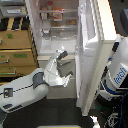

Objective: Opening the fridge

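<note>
The fridge [46, 42] is a tall white unit at the top centre, and it stands open. Its large upper door [91, 45] is swung out toward the exterior view's right, and the lit shelves [59, 20] inside hold food items. My white arm [37, 82] reaches in from the lower left. My gripper [63, 59] sits in front of the fridge's lower part, just left of the open door's inner edge. The fingers are apart and hold nothing.
A tan wooden drawer cabinet [16, 50] stands to the left of the fridge. A white-and-blue robot body [118, 70] stands right behind the open door. Dark floor with cables [107, 120] lies at the bottom right.
</note>
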Motion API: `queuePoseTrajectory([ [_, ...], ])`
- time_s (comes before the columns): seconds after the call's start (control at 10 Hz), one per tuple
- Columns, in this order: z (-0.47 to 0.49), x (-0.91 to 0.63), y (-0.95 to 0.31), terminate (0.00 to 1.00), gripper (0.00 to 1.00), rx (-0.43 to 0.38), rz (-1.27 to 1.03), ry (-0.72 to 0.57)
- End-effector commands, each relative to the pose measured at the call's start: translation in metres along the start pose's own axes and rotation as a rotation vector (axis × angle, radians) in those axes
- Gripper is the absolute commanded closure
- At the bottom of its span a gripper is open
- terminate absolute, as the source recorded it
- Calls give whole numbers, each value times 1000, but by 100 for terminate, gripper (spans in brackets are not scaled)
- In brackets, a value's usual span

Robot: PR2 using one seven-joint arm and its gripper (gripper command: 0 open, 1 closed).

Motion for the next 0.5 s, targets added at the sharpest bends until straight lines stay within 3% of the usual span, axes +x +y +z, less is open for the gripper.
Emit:
queuePoseTrajectory([
  [0.1,-303,340,-291,0,0,-286,-242,320],
  [0.5,-306,335,-309,0,0,-324,-251,310],
])
